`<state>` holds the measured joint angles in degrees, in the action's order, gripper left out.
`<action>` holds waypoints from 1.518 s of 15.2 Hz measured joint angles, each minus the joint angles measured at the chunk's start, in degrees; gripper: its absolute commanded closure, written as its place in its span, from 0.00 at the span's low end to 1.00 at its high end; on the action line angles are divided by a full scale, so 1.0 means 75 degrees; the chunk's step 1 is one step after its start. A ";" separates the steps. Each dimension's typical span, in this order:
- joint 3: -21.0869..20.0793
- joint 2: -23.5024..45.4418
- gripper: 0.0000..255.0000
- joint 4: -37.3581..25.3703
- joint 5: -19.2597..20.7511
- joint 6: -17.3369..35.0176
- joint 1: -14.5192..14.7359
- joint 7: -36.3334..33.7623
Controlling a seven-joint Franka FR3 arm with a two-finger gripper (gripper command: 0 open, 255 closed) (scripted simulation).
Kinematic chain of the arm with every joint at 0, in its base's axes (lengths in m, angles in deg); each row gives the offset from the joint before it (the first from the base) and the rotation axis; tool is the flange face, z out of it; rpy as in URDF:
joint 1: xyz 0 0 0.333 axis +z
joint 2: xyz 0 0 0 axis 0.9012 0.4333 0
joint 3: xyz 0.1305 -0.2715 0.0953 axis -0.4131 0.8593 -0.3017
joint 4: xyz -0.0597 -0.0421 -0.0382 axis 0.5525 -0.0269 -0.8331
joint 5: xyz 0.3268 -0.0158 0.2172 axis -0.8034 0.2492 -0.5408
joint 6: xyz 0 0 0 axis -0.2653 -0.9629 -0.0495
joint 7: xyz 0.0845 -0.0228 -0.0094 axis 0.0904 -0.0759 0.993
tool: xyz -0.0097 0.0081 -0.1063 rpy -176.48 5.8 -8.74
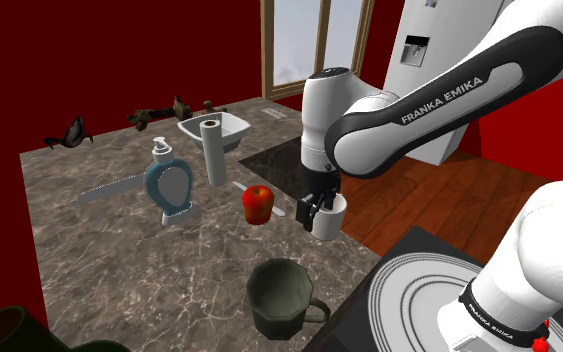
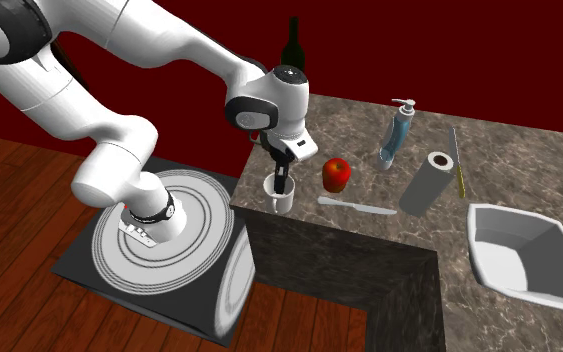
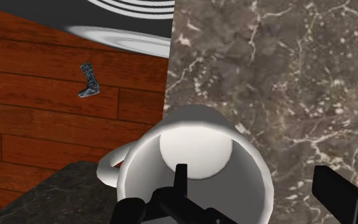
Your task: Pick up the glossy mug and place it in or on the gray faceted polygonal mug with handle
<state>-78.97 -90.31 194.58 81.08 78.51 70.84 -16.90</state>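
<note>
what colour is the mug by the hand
The mug is white, clearest in the wrist view.

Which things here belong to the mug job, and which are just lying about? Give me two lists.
Job:
- white glossy mug with handle
- dark grey faceted mug with handle

Lying about:
- round red apple
- upright white paper-towel roll
- blue soap dispenser
- white angular bowl
- long pale knife
</note>
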 measured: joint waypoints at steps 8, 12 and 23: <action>0.0000 0.0000 1.00 -0.0001 0.0000 0.0000 0.0000 0.0000; 0.0015 -0.0083 1.00 -0.0061 -0.0016 -0.0141 0.0009 0.0016; 0.0178 -0.0732 1.00 -0.0711 -0.0083 -0.1425 0.0041 0.0160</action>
<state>-77.63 -95.81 189.25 80.45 67.82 71.15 -15.70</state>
